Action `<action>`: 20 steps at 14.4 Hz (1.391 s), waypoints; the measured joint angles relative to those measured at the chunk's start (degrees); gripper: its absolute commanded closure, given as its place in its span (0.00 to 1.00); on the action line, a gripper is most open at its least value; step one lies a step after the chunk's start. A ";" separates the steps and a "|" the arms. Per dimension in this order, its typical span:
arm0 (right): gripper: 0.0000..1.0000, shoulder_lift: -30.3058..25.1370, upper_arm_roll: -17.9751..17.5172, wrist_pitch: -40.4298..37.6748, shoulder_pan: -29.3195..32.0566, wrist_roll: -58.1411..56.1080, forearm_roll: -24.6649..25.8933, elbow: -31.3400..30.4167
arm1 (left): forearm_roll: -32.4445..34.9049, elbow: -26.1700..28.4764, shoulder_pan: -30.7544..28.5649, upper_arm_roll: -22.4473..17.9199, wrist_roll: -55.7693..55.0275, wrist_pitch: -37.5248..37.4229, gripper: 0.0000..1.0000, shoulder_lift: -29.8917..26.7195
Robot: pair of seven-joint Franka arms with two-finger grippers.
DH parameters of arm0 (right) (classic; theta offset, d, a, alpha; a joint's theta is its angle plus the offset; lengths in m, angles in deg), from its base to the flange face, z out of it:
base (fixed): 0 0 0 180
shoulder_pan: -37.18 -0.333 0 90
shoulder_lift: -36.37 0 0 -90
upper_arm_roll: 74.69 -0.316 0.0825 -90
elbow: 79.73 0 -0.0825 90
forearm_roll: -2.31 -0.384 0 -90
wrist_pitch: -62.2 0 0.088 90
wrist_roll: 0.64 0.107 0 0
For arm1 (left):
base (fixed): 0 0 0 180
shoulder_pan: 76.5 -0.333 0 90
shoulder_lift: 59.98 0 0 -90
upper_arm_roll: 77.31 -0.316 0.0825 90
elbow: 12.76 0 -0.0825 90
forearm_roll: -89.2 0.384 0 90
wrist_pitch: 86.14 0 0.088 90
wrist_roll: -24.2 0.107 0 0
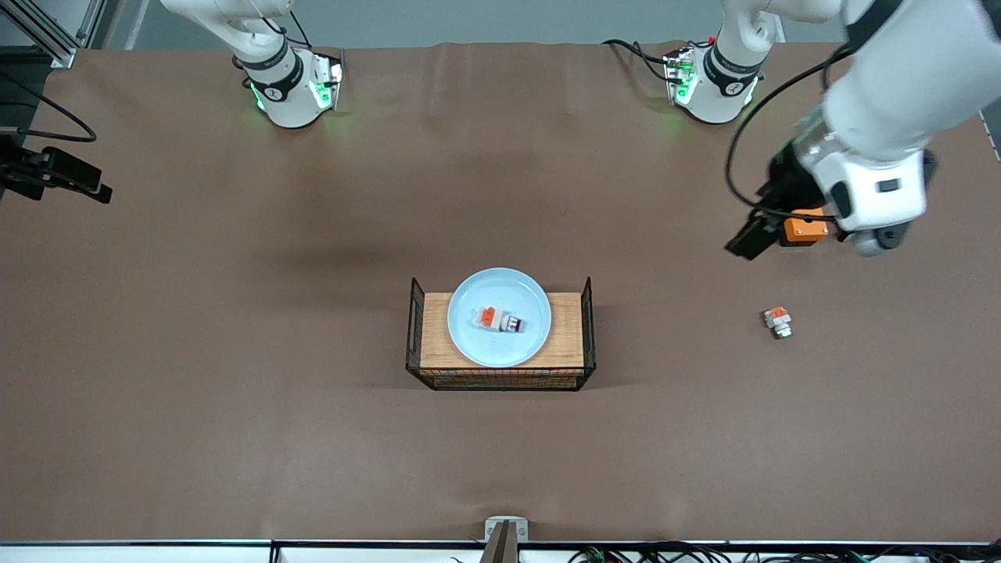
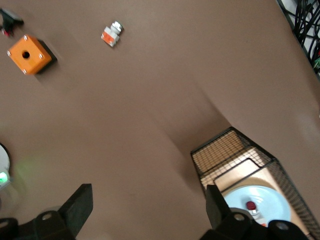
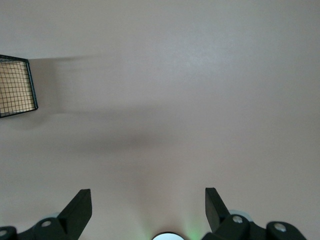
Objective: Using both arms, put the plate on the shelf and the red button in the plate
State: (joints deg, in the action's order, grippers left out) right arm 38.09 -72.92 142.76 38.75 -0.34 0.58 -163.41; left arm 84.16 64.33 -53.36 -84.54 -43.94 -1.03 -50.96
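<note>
My two arms hang over the brown worktop (image 1: 235,391), the left claw (image 2: 145,212) spread wide and empty above the orange box (image 1: 805,228) at its own end, the right claw (image 3: 147,212) likewise spread over bare cloth; the one plate (image 1: 499,316) sits on the one wire-sided tray (image 1: 500,375) mid-worktop, with the red button (image 1: 500,319) in it. Risk, as I judge it: a careless sweep could knock that box or the second, grey-ended button (image 1: 778,321) nearby, nearer the camera.
</note>
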 measured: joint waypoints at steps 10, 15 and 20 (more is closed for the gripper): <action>0.00 -4.13 1.56 3.23 -1.32 -2.33 0.00 -4.92 | -0.04 11.70 -14.70 -0.17 47.43 2.05 0.00 -8.23; 0.00 -7.58 1.79 5.69 -1.52 -2.59 0.00 -9.74 | 3.14 11.89 -15.18 -0.07 65.95 6.32 0.00 -8.17; 0.00 -8.29 1.86 6.10 -1.57 -3.78 0.08 -10.51 | 3.82 11.95 -15.31 -0.10 72.12 8.20 0.00 -7.70</action>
State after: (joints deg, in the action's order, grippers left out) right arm 29.81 -71.06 148.86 37.18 -4.11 0.66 -173.92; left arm 87.98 76.28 -68.68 -84.64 28.18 7.17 -58.66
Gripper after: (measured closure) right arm 0.000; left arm 0.000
